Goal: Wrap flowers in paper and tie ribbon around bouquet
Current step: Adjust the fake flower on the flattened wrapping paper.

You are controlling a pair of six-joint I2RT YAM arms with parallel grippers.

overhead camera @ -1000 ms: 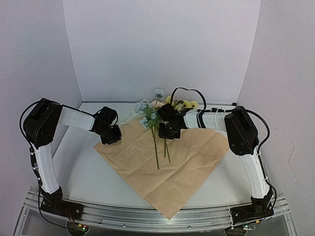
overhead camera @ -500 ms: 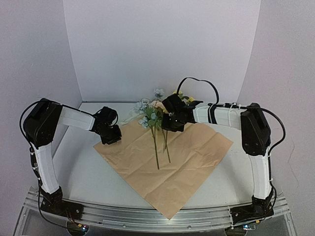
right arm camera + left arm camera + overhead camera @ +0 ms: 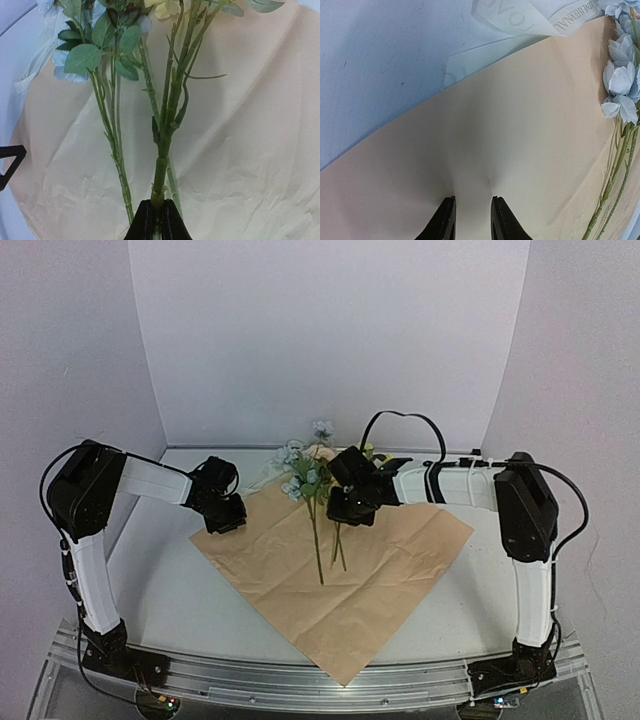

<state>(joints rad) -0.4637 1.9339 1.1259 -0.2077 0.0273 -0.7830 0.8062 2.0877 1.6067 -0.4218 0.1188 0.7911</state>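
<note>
a large square sheet of wrapping paper point(image 3: 340, 580), tan-brown side up, is laid as a diamond on the white worktop point(image 3: 160, 580), one corner towards the arms. a small bunch of artificial flowers point(image 3: 305, 475) with pale blue, yellow and pink blooms is laid on it. the blooms are placed at the far corner of the sheet and the long thin green stems point(image 3: 161, 165) are pointed back towards the middle.

the right hand point(image 3: 153, 220) is closed on the stems; one thick stem is seen clamped between its fingertips, with thinner stems running close beside it. in the overhead view this hand is set just below the blooms, over the far half of the sheet.

the left hand point(image 3: 472, 215) is held at the left corner of the paper. its dark fingers point(image 3: 445, 222) are parted a little, and their tips are pressed against the tan surface, which is dimpled around them.

a narrow cream-white ribbon point(image 3: 535, 17) with faint printed lettering is seen lying loose on the worktop just beyond the paper's far-left edge, near the blue blooms.
</note>
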